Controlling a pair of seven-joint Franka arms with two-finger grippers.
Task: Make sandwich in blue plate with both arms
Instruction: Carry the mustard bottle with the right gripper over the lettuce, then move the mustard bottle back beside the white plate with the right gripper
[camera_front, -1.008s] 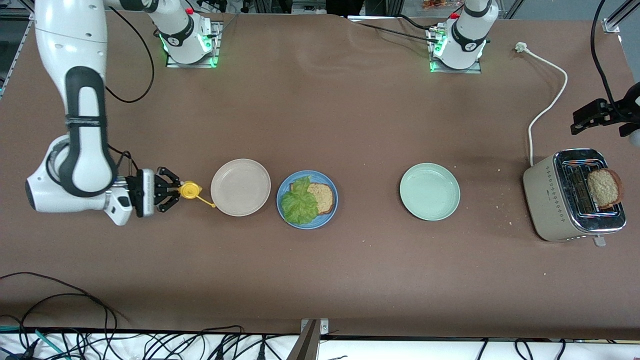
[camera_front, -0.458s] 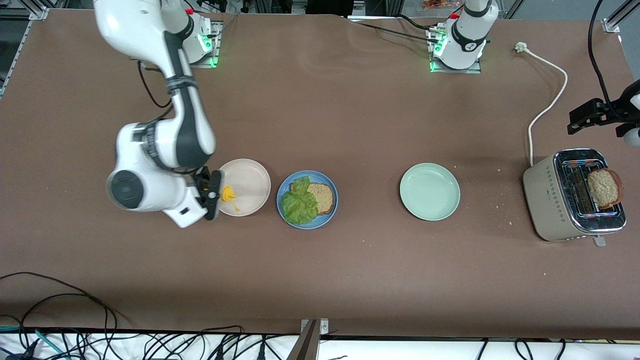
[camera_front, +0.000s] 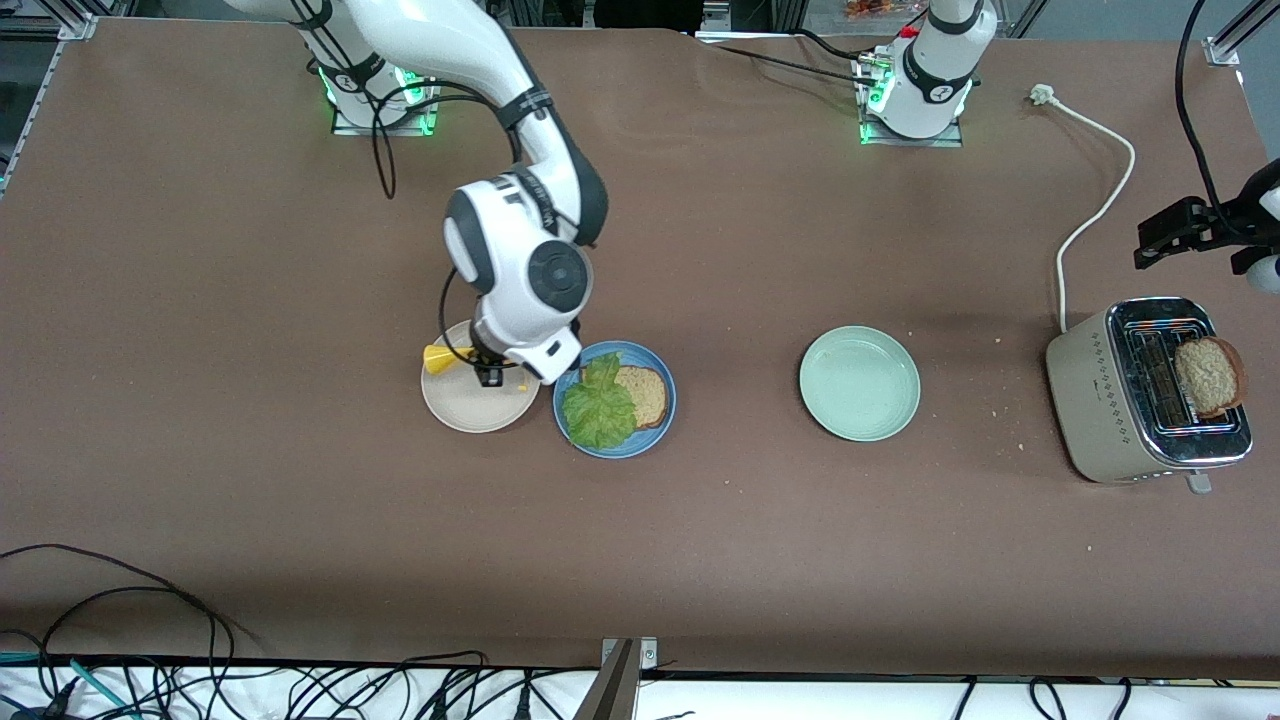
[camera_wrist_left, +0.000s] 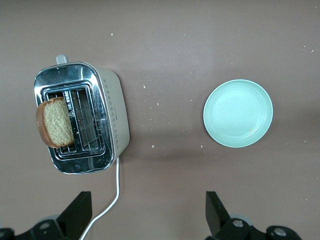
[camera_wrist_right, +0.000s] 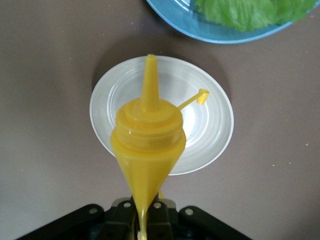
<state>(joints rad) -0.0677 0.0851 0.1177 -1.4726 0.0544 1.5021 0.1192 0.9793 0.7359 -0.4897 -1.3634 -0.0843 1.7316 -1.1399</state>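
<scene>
R gripper (camera_front: 488, 372) is up over the beige plate (camera_front: 470, 410), fingers clamped on a yellow squeeze bottle (camera_wrist_right: 148, 137). Bottle's nozzle points out from the gripper, over the plate, w/ its small cap dangling on a strap beside the nozzle. Just beside that gripper, toward the L arm's end of the table, sits the blue plate (camera_front: 660, 420), right next to the beige one. On it: a bread slice (camera_front: 645, 393) w/ a lettuce leaf (camera_front: 598, 405) lying partly over it; no second slice on top.

L gripper (camera_wrist_left: 145, 212) waits high over the table near the toaster (camera_front: 1110, 400), fingers wide apart, nothing in them. Below it, a second bread slice (camera_front: 1208, 375) sticks up from one toaster slot. The pale green plate (camera_front: 859, 383) lies betw. the toaster and the blue plate.
</scene>
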